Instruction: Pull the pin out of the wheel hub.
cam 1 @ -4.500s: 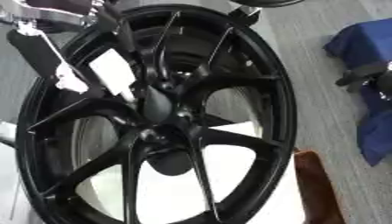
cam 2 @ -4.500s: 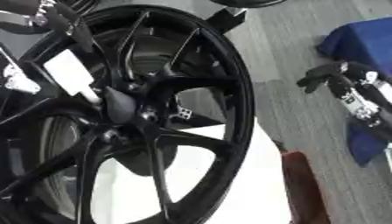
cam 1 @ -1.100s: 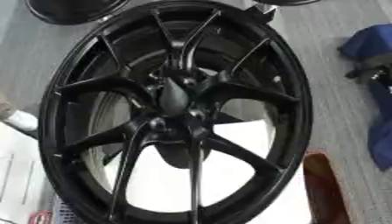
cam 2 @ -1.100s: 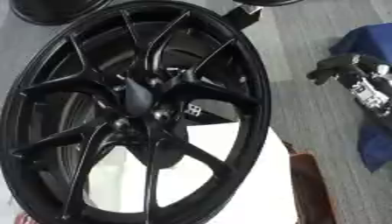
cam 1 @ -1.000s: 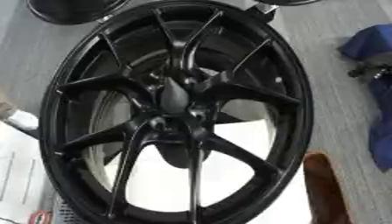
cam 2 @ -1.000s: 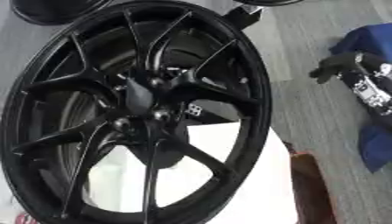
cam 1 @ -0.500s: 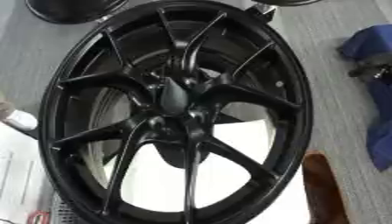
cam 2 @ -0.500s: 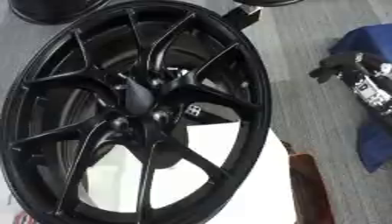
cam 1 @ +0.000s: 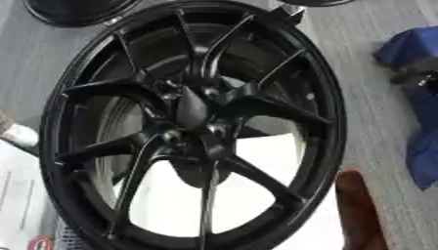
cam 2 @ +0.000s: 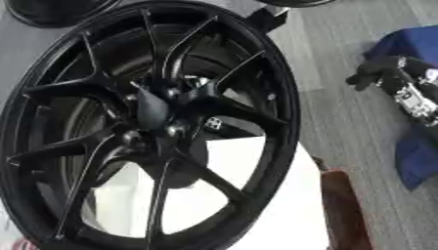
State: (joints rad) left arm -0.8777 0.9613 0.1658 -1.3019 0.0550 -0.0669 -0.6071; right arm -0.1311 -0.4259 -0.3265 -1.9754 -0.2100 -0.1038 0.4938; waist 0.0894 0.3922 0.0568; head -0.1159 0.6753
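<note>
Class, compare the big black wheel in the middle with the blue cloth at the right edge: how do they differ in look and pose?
The wheel is black, rigid and spoked, standing tilted and filling most of the view; the blue cloth is soft and rumpled, lying on the grey floor. White surface shows through the wheel's gaps; the cloth is solid. The robot's right hand shows over the cloth, apart from the wheel.

Wheel hub (cam 1: 192, 110) centre blurred, pin indiscernible; right hand (cam 2: 402, 85) cut by frame edge, fingers unclear.

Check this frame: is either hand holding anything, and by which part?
Nothing is held. The right hand shows at the right edge over blue cloth, well clear of the wheel, fingers curled on nothing. The left hand is out of view.
</note>
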